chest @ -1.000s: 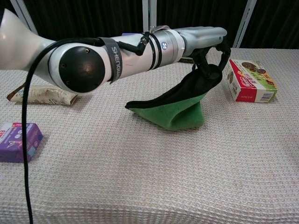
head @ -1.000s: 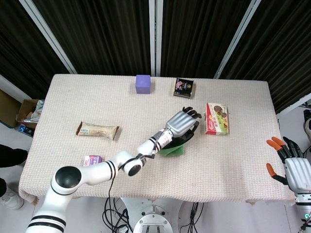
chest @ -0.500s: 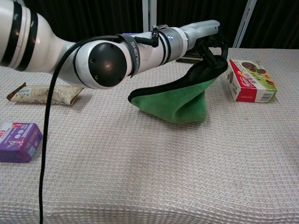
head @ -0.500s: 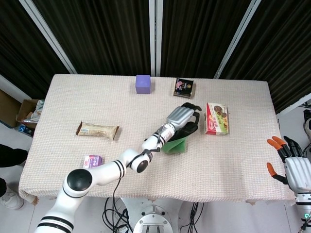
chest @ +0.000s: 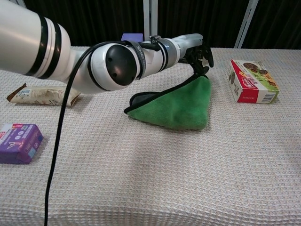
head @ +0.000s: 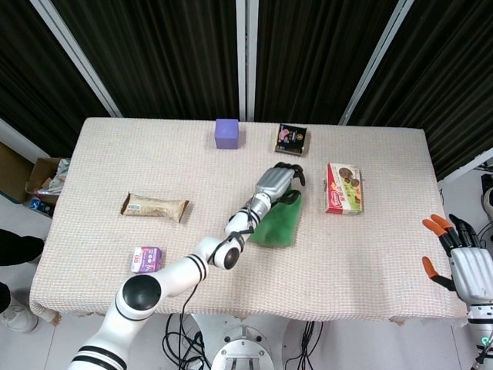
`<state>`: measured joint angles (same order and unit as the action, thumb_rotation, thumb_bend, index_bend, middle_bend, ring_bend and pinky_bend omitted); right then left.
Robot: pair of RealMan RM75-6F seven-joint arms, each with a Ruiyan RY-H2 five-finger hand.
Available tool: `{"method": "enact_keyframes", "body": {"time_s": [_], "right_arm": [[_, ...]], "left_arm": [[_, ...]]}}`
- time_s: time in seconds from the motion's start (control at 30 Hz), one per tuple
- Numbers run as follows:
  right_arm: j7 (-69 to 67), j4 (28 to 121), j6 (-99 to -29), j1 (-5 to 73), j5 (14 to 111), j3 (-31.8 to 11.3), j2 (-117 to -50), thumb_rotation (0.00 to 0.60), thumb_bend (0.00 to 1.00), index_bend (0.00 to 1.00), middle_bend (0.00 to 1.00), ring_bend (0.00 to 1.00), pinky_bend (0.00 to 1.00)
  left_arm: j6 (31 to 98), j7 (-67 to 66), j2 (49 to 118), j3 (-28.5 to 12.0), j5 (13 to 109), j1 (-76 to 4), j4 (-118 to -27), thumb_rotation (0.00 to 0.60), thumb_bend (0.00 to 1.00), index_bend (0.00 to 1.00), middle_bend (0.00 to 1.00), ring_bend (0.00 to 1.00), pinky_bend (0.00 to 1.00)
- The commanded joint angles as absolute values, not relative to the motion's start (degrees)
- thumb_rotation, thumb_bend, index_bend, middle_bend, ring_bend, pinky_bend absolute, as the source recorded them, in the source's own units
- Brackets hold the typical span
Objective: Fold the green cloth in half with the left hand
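Note:
The green cloth [head: 276,225] [chest: 179,107] lies doubled over on the table, right of centre. Its green side faces up and a dark lining shows along its left edge. My left hand [head: 276,180] [chest: 194,49] is at the cloth's far corner, its fingers [chest: 201,64] curled down around the slightly raised tip of the cloth. The arm stretches across the table from the near left. My right hand [head: 465,263] hangs off the table's right side, fingers spread and empty; the chest view does not show it.
A red biscuit box [head: 343,188] [chest: 249,81] stands just right of the cloth. A purple cube [head: 226,132] and a dark packet [head: 291,139] sit at the back. A snack bar [head: 155,206] [chest: 42,94] and a small purple box [head: 146,259] [chest: 19,142] lie at the left.
My left hand has carried the cloth's corner toward the far side and down. The tented cloth has sunk nearly flat, green side up. The right hand has not moved.

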<state>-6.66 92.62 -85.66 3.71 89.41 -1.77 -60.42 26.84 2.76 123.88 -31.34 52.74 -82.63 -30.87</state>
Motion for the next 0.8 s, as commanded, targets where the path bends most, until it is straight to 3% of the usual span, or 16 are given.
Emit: {"method": "enact_keyframes", "body": {"time_s": [0.03,0.13,0.27,0.4,0.63,0.8], "right_arm": [[-6.5,92.8,-85.6,3.8,89.4,-1.8,-60.4,0.6,0.3,0.19,0.12,0.0,0.09],[-6.4,93.0,-85.6,3.9,89.6,-1.9,-60.3,0.6,0.3,0.19,0.12,0.0,0.09],[-6.6,92.8,-85.8,3.8,89.8,-1.8,-60.4,0.6,0.3,0.19,0.12,0.0,0.09],[-7.2,92.3,-86.1,3.8,90.3,-1.8,-60.7,0.6,0.3,0.19,0.12,0.0,0.09],[-8.2,91.2,-86.1,4.4,91.4,-1.7,-61.3,0.6,0.3,0.19,0.12,0.0,0.09],[-9.0,90.4,-86.3,4.5,92.1,-1.5,-61.6,0.6,0.3,0.19,0.12,0.0,0.09]], "left_arm": [[26.7,0.2,124.8,-30.8,51.3,-83.0,-28.7,0.6,0.45,0.34,0.15,0.13,0.1],[27.4,-2.3,124.6,-30.3,50.4,-82.5,-28.0,0.6,0.45,0.35,0.13,0.13,0.1],[31.2,-0.8,121.4,-30.9,50.9,-79.8,-34.2,0.6,0.45,0.32,0.12,0.13,0.1],[35.7,-1.3,113.7,-27.8,55.3,-74.2,-47.3,0.6,0.44,0.31,0.11,0.13,0.1],[45.1,-6.8,101.5,-22.2,58.1,-64.0,-68.4,0.6,0.26,0.31,0.11,0.13,0.1],[51.2,-13.0,92.7,-16.7,58.5,-57.0,-80.8,0.6,0.23,0.29,0.11,0.13,0.1]]}}
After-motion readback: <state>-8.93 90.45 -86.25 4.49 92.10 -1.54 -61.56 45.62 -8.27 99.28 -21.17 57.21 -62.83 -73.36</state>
